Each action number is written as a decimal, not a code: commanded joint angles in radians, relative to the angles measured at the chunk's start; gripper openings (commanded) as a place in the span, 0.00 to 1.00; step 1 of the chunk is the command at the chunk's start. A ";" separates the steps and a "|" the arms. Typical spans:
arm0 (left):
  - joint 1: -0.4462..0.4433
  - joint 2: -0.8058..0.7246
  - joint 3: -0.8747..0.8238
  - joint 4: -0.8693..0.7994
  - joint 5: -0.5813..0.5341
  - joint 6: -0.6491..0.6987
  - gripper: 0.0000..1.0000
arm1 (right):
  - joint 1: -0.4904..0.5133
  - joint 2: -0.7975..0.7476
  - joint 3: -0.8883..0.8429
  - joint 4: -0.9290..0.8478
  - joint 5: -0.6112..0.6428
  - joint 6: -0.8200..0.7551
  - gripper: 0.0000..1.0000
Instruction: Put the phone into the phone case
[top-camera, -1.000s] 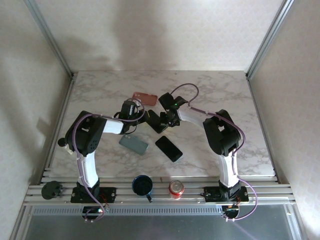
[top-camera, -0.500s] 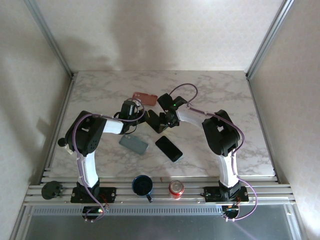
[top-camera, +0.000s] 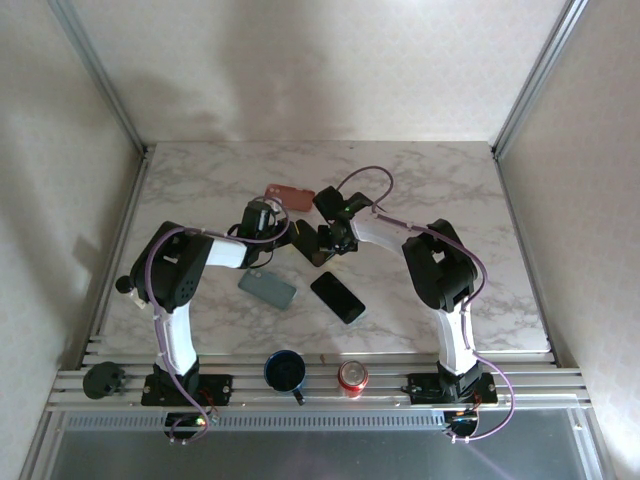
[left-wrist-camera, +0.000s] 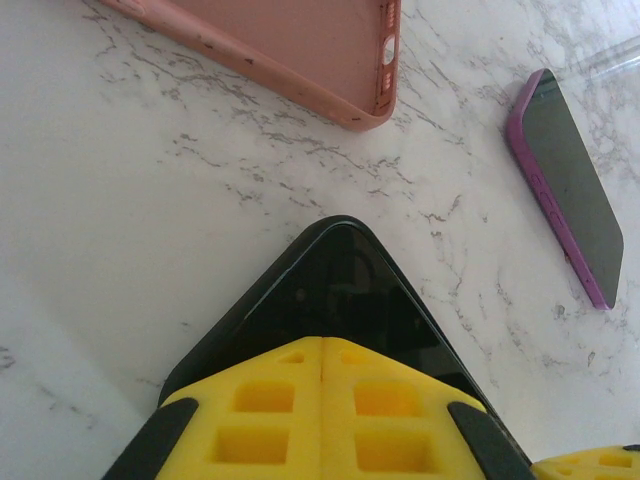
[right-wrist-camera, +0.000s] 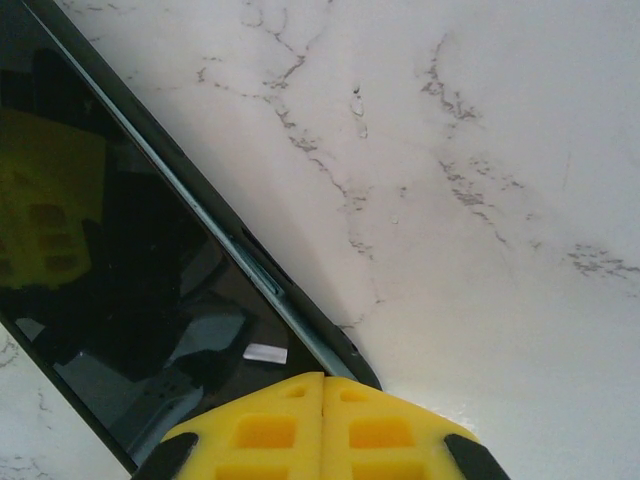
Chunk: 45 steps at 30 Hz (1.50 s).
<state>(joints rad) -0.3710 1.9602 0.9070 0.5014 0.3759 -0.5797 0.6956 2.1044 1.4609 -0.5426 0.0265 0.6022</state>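
Overhead: left hand (top-camera: 292, 238) and right hand (top-camera: 337, 243) meet at the black phone (top-camera: 315, 252), near the pink phone case (top-camera: 290, 194).
Left wrist: fingers (left-wrist-camera: 260, 410) closed together over the phone's corner.
Right wrist: fingers (right-wrist-camera: 265, 432) closed together at the phone's edge.

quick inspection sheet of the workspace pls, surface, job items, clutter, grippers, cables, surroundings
surface: marble table, no spills seen
job's things: black phone lying flat between the arms; pink case open side up, apart from it, empty
clutter: purple-cased phone; grey-green slab, phone or case, cannot tell; mug and can on the near rail
grippers: left gripper shut, over one phone corner; right gripper shut, at the phone's edge
cables: purple cables looped along both arms, off the table
surroundings: pale walls, frame posts
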 joint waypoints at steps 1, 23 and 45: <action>-0.008 0.053 -0.022 -0.055 0.042 -0.026 0.00 | 0.103 0.499 -0.188 -0.054 -0.247 0.003 0.00; -0.003 0.098 0.039 -0.113 0.028 -0.051 0.00 | 0.103 0.504 -0.110 -0.098 -0.232 -0.018 0.00; -0.010 0.129 0.030 -0.073 0.015 -0.077 0.00 | 0.108 0.661 -0.122 -0.031 -0.302 -0.020 0.00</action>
<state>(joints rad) -0.3523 2.0197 0.9607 0.5529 0.3393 -0.6506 0.7025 2.1609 1.5349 -0.5629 -0.0006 0.5877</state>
